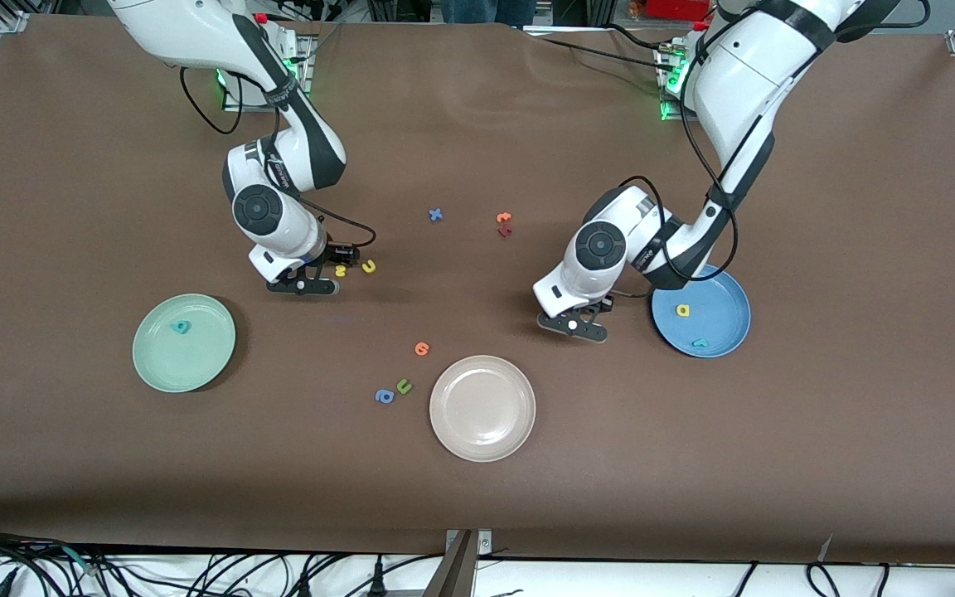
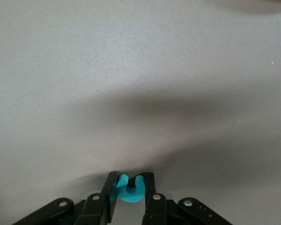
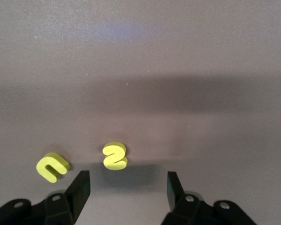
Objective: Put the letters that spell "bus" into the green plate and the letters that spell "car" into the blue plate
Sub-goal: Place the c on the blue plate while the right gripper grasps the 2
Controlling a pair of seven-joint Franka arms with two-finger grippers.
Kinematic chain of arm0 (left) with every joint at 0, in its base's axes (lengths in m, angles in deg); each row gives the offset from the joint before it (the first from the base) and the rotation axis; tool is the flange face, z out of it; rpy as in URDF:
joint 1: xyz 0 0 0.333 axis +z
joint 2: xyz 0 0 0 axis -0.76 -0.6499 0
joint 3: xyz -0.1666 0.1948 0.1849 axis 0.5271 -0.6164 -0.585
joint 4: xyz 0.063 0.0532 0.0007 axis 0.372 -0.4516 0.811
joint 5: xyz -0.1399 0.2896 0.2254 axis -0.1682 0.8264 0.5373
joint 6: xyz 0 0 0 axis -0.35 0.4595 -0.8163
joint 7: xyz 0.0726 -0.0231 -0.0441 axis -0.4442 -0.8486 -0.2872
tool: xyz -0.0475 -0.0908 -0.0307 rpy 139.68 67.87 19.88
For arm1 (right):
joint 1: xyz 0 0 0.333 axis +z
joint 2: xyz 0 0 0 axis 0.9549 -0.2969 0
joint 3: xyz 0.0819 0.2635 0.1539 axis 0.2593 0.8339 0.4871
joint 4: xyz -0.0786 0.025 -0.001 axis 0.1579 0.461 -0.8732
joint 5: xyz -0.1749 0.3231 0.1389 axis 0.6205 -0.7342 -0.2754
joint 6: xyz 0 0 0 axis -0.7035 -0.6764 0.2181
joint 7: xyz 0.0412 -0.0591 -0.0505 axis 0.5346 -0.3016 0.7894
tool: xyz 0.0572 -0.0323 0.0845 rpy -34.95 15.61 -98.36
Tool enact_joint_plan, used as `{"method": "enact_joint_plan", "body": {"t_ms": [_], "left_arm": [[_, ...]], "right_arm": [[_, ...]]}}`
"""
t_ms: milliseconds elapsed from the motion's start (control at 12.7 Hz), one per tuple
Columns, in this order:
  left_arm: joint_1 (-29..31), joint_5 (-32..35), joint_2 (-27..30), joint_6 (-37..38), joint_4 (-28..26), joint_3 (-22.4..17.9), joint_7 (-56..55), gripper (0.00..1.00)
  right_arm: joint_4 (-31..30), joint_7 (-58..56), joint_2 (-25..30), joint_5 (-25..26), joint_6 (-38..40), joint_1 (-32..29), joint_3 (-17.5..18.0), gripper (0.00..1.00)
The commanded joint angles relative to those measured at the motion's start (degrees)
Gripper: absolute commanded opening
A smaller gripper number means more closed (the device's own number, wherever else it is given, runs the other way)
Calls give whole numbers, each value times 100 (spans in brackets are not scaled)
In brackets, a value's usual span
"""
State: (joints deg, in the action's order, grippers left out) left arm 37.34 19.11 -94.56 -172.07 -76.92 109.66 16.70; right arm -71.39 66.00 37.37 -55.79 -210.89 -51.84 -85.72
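My left gripper [image 1: 574,325] is low on the table beside the blue plate [image 1: 722,290], shut on the teal "c" [image 2: 131,193], which fills the gap between its fingers [image 2: 150,187]. A yellow "a" [image 1: 682,310] and a teal "r" [image 1: 700,342] lie in the blue plate. My right gripper [image 1: 303,284] is open just above the table. The yellow "s" [image 3: 114,156] lies just past its fingertips and the yellow "u" [image 3: 52,166] beside it. In the green plate [image 1: 154,356] lies the teal "b" [image 1: 182,327].
A cream-white plate [image 1: 482,431] stands nearest the front camera at mid-table. An orange letter [image 1: 421,348], a green "u" [image 1: 404,385] and a blue "a" [image 1: 384,396] lie beside it. Toward the bases lie a blue letter [image 1: 436,215], an orange one [image 1: 504,218] and a red one [image 1: 505,231].
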Motion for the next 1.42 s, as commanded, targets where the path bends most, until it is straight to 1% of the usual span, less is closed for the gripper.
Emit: {"method": "enact_joint_plan", "body": {"t_ms": [0, 158, 315, 473, 631, 710, 789, 868, 946, 1025, 1104, 1183, 1262, 1341], "left_arm": [[113, 196, 492, 639, 71, 29, -94, 11], [401, 161, 731, 1000, 71, 38, -77, 12], [753, 126, 942, 1370, 80, 29, 823, 12], [1271, 117, 1083, 1599, 71, 38, 1860, 13], [1649, 47, 1101, 1915, 28, 38, 2636, 14], [1817, -197, 1032, 1986, -51, 29, 2918, 14], [1923, -322, 970, 2004, -148, 29, 3086, 15], [1967, -332, 961, 2004, -244, 29, 3105, 20], [1976, -332, 961, 2004, -306, 29, 3114, 39], [1994, -332, 961, 2004, -281, 29, 3123, 98], [1994, -332, 969, 2004, -228, 29, 3131, 100], [1985, -332, 1004, 2004, -193, 38, 3123, 100], [1985, -366, 1083, 2083, -132, 55, 3114, 100], [1942, -515, 1205, 2362, 69, 90, 3105, 100]], "right_arm": [[-75, 109, 36, 152, -73, 30, 12, 69], [-57, 110, 36, 152, -91, 73, 12, 69], [-31, 110, -42, 143, -178, 82, 3, 69], [-31, 110, -87, 169, -223, 108, 3, 69], [-31, 110, -104, 178, -231, 109, 3, 69], [-22, 110, -130, 222, -231, 109, 3, 69], [-22, 118, -139, 274, -231, 117, 3, 66], [-31, 118, -140, 301, -240, 117, 3, 66], [-31, 110, -157, 301, -258, 117, 3, 66], [-31, 110, -157, 336, -258, 117, 3, 63], [-31, 118, -166, 380, -266, 117, -5, 61], [-31, 110, -166, 415, -275, 117, -14, 59], [-22, 110, -166, 415, -275, 117, -23, 55], [-22, 118, -166, 433, -293, 117, -23, 54]]}}
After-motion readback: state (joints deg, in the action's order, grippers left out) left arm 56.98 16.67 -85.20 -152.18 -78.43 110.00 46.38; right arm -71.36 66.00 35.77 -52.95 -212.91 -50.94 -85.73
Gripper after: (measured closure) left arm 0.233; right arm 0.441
